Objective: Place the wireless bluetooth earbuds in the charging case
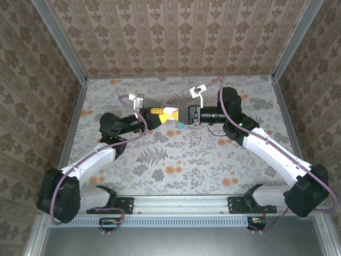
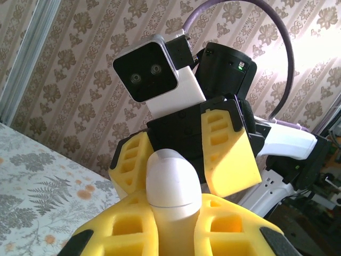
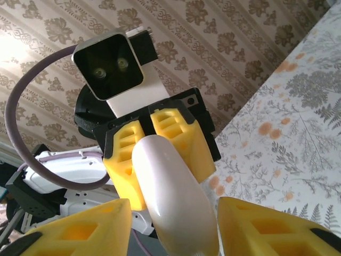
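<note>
While the left end effector point(image 2: 173, 216) is pinching the case point(image 2: 169, 178), its long axis is pointing straight into the right end effector point(image 3: 173, 213), standing spread around the tip.

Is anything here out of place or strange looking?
The white charging case is held in the air by the shut left gripper, not resting on the table, and its lid seems closed. The right gripper stands open around its far end. A small teal piece sits just beneath them; too small to identify.
</note>
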`<state>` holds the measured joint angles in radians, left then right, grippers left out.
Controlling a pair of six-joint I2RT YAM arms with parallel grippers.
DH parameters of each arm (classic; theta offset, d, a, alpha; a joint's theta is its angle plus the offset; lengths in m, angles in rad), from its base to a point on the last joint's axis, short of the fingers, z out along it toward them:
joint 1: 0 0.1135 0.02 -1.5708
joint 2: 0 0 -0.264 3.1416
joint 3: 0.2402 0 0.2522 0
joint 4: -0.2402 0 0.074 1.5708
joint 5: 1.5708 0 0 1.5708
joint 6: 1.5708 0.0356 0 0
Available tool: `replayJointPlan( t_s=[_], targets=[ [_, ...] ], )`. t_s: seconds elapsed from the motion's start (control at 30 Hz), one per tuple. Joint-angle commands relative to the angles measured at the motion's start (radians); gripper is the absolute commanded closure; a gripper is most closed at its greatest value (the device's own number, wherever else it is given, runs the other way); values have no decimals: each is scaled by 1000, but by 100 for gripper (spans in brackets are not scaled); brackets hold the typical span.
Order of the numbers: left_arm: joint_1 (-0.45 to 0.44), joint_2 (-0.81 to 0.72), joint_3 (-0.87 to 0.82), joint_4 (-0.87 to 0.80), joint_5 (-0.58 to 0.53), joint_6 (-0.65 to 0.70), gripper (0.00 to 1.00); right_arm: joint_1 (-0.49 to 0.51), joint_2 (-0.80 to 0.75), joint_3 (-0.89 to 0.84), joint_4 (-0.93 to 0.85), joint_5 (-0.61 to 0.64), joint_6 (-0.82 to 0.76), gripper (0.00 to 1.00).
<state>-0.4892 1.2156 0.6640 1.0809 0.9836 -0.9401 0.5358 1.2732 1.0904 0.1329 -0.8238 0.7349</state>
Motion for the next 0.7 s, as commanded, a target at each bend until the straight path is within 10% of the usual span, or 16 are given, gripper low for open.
replayJointPlan(
  t_s=[0.0, 0.27, 0.47, 0.67],
  targets=[
    [9, 21, 48, 76, 9, -100, 100, 7, 17, 8, 87, -48, 30, 58],
    [23, 46, 47, 87, 6, -128, 97, 6, 37, 18, 86, -22, 43, 81],
    [79, -56, 23, -146, 6, 89, 43, -15, 29, 13, -18, 70, 24, 84],
    [131, -292, 153, -1079, -241, 646, 0, -87, -20, -84, -213, 230, 13, 85]
  ],
)
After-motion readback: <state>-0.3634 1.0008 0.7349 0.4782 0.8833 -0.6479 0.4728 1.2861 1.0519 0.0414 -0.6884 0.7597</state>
